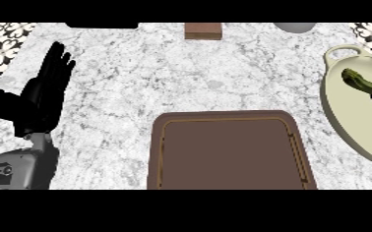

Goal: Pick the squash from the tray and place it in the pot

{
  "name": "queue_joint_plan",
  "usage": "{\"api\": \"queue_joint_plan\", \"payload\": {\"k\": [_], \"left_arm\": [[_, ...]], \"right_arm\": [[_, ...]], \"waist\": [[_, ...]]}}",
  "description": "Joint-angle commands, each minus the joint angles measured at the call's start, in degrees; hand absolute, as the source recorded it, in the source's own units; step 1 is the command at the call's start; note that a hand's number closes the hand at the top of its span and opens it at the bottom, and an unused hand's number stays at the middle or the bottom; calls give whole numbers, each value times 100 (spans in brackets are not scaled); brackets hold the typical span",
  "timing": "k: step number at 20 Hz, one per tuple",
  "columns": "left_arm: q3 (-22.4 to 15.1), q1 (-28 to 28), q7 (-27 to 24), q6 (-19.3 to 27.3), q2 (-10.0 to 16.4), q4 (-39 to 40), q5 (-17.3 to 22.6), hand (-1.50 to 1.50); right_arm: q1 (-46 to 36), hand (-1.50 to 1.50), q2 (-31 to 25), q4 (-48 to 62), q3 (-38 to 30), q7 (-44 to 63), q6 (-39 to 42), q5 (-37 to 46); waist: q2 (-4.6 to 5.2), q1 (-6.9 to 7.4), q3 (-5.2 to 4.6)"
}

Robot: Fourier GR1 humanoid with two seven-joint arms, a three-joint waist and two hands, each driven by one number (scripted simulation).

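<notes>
My left hand (pixel 45 96) stands at the left side of the head view. It is open, with the fingers straight and pointing up and away from me, holding nothing and touching nothing that I can see. Below it my grey forearm (pixel 33 164) comes in from the lower left corner. The hand hangs over the white marbled counter (pixel 181 73).

To the right of my hand and a little nearer to me lies the brown tray (pixel 156 152), a rounded rectangle with a raised rim and a thin lighter line running round its floor. Its left rim is near my wrist but apart from it. Far to the right of my hand, beyond the tray and cut by the view's right edge, sits the pot (pixel 330 103), cream-coloured, shallow and rounded, with a loop handle on its far end. The squash (pixel 357 80) lies inside that pot, dark green, resting on the pot's floor, well apart from both my hand and the tray.

Ahead of my fingertips, at the counter's far edge, a black object (pixel 102 25) shows only as a flat sliver. Further right along that edge stand a small brown block (pixel 202 31) and then a grey rounded thing (pixel 294 27); what either of them is I cannot tell
</notes>
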Motion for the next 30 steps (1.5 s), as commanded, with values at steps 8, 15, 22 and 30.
{"api": "queue_joint_plan", "payload": {"k": [8, 15, 22, 30], "left_arm": [[50, -12, 40, -60, 1, -19, 46, 0], [34, 78, -191, -11, -100, 160, -60, 0], [87, -27, -92, -32, -78, 67, -25, 0], [-36, -87, 68, 92, -146, -52, -192, 0]], "right_arm": [[-1113, -150, 84, 2245, -451, -1506, 1398, -1103], [-1425, -150, -532, 2873, -1358, -1653, 2520, -2178], [-1105, -150, -1435, 3828, -1734, -2261, 3353, -2479], [-705, -150, -2304, 4329, -1849, -2604, 4276, -2569]], "waist": [[14, 24, 10], [-5, -65, 2], [8, -57, 7], [17, -53, 22]]}}
